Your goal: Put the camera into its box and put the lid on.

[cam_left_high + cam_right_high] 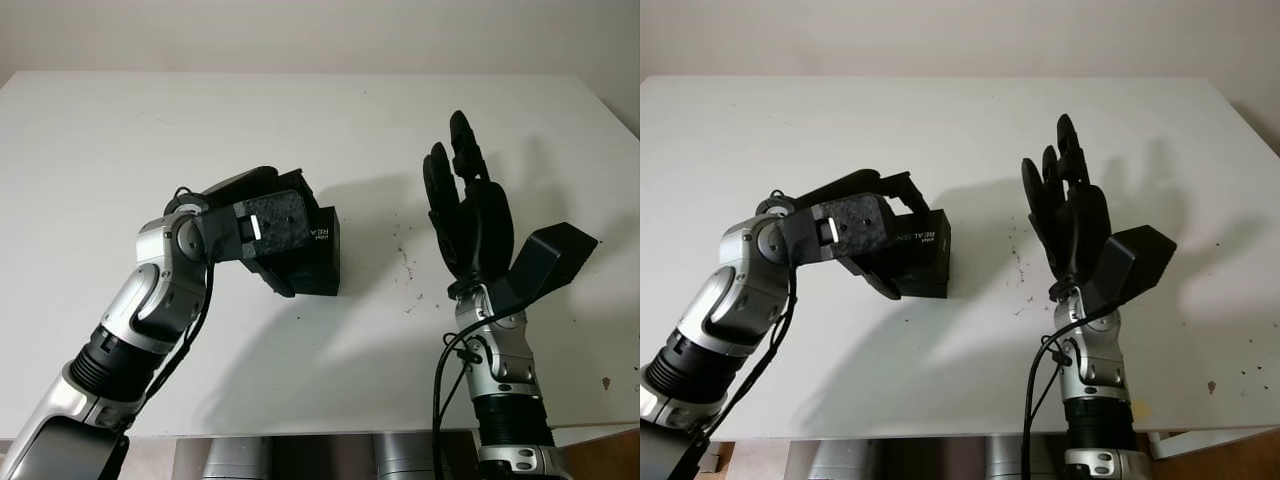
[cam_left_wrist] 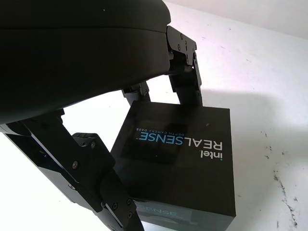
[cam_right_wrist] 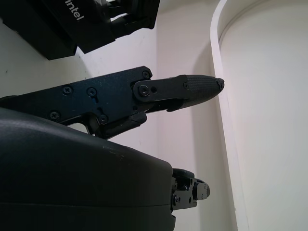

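Closed black box point(image 1: 312, 255) sitting on white surface point(image 1: 330, 130); left hand point(image 1: 262, 228) clenching around box, likely pressing lid; right hand point(image 1: 468, 205) hovering beside box, released.

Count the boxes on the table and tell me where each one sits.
1. A black camera box, lid on, sits on the white table left of centre, with the left hand around it. The right hand is open, raised to its right.
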Controlling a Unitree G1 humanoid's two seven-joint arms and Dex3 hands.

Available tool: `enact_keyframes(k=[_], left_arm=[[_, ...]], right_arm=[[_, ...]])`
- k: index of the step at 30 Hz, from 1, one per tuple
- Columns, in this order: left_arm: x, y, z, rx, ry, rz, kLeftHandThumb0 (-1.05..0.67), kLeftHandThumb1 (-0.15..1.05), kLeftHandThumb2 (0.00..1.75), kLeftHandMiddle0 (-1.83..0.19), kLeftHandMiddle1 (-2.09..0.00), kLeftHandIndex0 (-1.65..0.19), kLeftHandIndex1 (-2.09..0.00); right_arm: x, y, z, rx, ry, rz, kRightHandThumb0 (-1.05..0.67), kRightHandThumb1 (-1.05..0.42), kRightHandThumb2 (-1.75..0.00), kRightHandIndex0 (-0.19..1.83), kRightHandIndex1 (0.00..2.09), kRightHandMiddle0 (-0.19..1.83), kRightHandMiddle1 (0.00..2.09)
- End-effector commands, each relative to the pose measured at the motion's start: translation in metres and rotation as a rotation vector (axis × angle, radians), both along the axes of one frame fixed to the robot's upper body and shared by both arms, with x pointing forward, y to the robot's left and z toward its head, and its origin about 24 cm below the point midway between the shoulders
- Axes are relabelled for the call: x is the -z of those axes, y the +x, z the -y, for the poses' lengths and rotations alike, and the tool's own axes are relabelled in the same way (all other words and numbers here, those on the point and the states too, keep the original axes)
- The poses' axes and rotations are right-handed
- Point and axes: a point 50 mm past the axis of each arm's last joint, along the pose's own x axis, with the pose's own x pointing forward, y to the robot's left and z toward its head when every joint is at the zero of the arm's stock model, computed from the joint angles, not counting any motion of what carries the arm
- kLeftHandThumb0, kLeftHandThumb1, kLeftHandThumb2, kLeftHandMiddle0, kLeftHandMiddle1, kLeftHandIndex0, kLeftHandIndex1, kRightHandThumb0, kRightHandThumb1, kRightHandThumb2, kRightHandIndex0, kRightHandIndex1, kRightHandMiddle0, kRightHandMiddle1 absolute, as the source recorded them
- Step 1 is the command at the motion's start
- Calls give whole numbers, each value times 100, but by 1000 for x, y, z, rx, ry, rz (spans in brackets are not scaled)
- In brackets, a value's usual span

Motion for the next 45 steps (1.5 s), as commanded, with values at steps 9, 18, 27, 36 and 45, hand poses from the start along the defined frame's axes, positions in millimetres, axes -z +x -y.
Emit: enact_keyframes(k=[9, 18, 27, 36, 45], left_arm=[[-6, 1, 6, 68, 73, 41, -10, 100, 5, -27, -153, -27, -127], [6, 4, 7, 92, 121, 33, -10, 98, 5, -24, -159, -27, -131], [10, 10, 10, 64, 103, -21, -12, 98, 5, -19, -173, -26, -136], [10, 16, 11, 21, 32, -72, -14, 99, 5, -30, -164, -27, -135], [7, 16, 15, 18, 43, -81, -16, 100, 6, -33, -174, -28, -141]], right_arm=[[-6, 1, -2, -1, 6, 28, -66, -105, -24, -1, 5, 4, 5], [-5, 0, -2, 5, 20, 27, -65, -105, -24, -1, 5, 4, 5], [-4, -2, -1, 8, 14, 29, -67, -105, -24, -1, 5, 4, 5], [-3, -1, -1, 8, 20, 26, -67, -105, -23, -1, 6, 4, 6], [-3, 0, -3, 5, 23, 20, -67, -105, -22, 0, 6, 5, 6]])
